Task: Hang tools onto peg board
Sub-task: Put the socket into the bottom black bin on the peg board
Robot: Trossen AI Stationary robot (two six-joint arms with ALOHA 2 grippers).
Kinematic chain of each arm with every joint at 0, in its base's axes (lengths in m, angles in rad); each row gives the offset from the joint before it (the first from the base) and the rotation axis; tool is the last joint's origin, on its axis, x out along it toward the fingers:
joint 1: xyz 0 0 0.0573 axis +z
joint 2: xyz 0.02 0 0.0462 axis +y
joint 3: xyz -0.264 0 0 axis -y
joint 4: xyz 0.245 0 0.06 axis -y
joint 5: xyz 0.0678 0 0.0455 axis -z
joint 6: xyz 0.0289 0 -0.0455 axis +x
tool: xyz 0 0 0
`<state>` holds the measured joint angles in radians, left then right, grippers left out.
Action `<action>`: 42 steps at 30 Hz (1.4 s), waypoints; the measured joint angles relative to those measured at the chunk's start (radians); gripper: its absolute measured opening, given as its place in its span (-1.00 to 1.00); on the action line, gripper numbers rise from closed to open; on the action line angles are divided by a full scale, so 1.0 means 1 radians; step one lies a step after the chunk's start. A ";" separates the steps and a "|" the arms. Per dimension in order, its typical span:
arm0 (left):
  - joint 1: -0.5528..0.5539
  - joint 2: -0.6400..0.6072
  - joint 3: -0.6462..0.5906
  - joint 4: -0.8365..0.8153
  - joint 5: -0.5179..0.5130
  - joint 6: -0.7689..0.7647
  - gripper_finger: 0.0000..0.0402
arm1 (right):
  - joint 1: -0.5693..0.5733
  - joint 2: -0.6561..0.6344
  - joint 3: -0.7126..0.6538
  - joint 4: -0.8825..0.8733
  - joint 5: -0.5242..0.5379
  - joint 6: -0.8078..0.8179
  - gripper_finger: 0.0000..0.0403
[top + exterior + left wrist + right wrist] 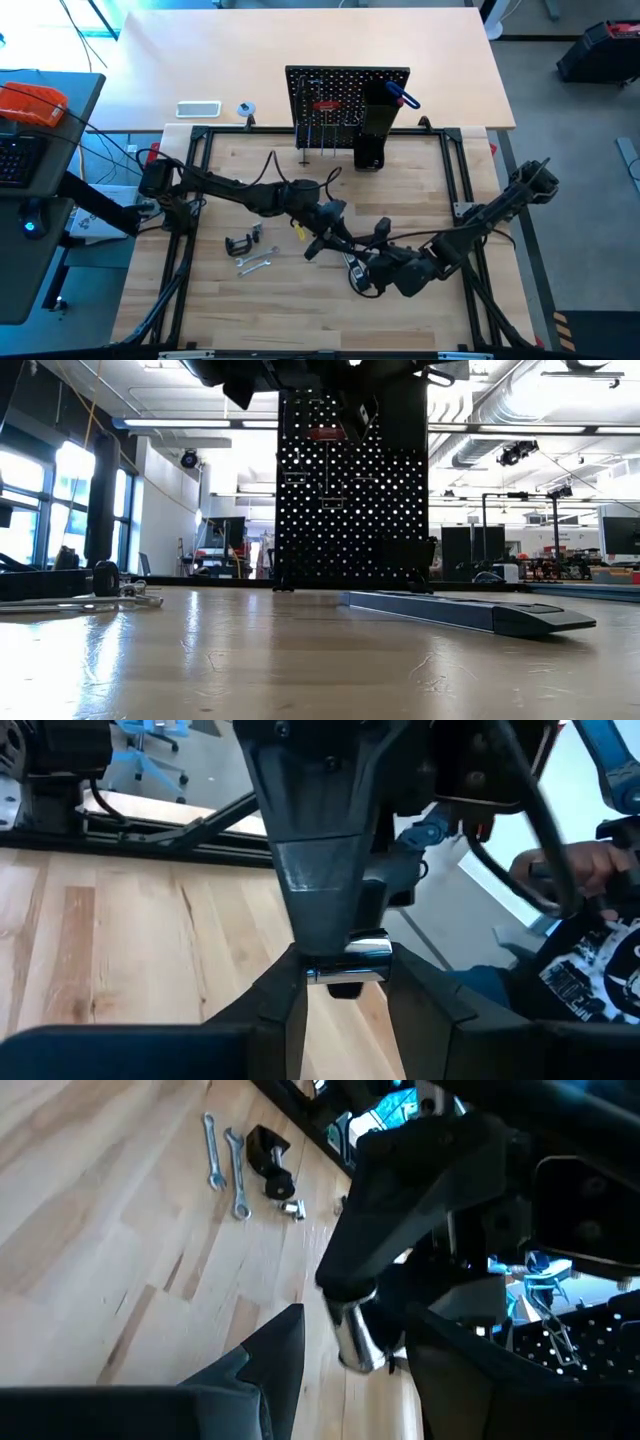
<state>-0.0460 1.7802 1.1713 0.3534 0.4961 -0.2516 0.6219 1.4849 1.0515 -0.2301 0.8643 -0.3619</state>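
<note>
**A:** Mid-table, nearest us: left gripper (322,238) pinched shut on a short silver cylinder; right gripper (366,268) nose to nose with it, jaws parted either side of that same cylinder, not yet closed on it as far as I can see; cylinder held off the table (230,310).

**B:** Looks like a handover; the risk?

**A:** Timing, I'd say; if the left lets go before the right has bitten, the cylinder drops; a round shiny piece pinched at the very tip could also twist or slide out; and the two sets of fingers are crowded, so one could knock the other.

**B:** Anything underneath?

**A:** Just left of them lie the wrenches (255,264) and, beside those, the clamp (240,243); a dropped cylinder might scatter them, or roll out of easy reach.

**B:** And further back?

**A:** The peg board (345,85) stands upright at the far edge, well apart from the grippers; the screwdriver (325,103) already hangs there, a blue looped handle (405,98) pokes from the box holder (375,125); a skewed grip now would mean a skewed approach, a missed hook, or a bump into what already hangs.
</note>
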 joint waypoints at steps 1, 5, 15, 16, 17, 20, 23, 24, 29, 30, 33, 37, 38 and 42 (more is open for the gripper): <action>0.000 0.000 0.000 0.001 0.000 0.000 -0.52 | -0.002 0.000 0.000 0.008 -0.002 -0.005 -0.18; -0.001 0.000 0.000 0.007 0.007 0.000 -0.52 | -0.011 0.000 0.000 0.027 -0.008 -0.011 -0.18; 0.000 0.001 0.000 0.017 0.026 0.000 -0.52 | -0.027 0.000 0.000 0.040 -0.017 -0.014 -0.41; 0.000 0.001 0.000 0.017 0.031 -0.001 -0.52 | -0.029 0.000 0.000 0.040 -0.024 -0.016 -0.47; 0.000 0.001 0.000 0.016 0.038 -0.003 -0.52 | -0.031 0.000 0.000 0.038 -0.033 -0.021 -0.54; 0.001 0.001 0.000 0.009 0.051 -0.013 -0.52 | -0.038 0.000 0.000 0.029 -0.059 -0.040 -0.69; 0.001 0.002 0.000 0.009 0.055 -0.013 -0.52 | -0.038 0.000 0.000 0.026 -0.062 -0.041 -0.72; 0.001 0.002 0.000 0.010 0.054 -0.013 -0.52 | -0.038 0.000 0.000 0.027 -0.060 -0.039 -0.71; 0.001 0.002 0.000 0.013 0.053 -0.004 -0.52 | -0.038 0.000 0.000 0.029 -0.052 -0.020 -0.65; 0.001 0.002 0.000 0.013 0.053 -0.004 -0.52 | -0.038 0.000 0.000 0.028 -0.052 -0.020 -0.66; 0.001 0.002 0.000 0.012 0.054 -0.012 -0.52 | -0.038 0.000 0.000 0.029 -0.050 -0.021 -0.72; 0.008 0.002 0.000 0.015 0.048 -0.017 -0.29 | -0.041 0.000 0.000 0.042 -0.034 0.002 -0.73; 0.010 0.001 0.000 0.019 0.045 -0.017 -0.21 | -0.042 0.000 0.000 0.046 -0.026 0.006 -0.75; 0.023 0.000 0.001 0.013 0.051 -0.021 0.06 | -0.042 0.001 0.000 0.040 0.003 0.009 -0.75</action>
<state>-0.0233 1.7805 1.1719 0.3668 0.5466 -0.2729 0.5798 1.4857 1.0515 -0.1898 0.8677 -0.3530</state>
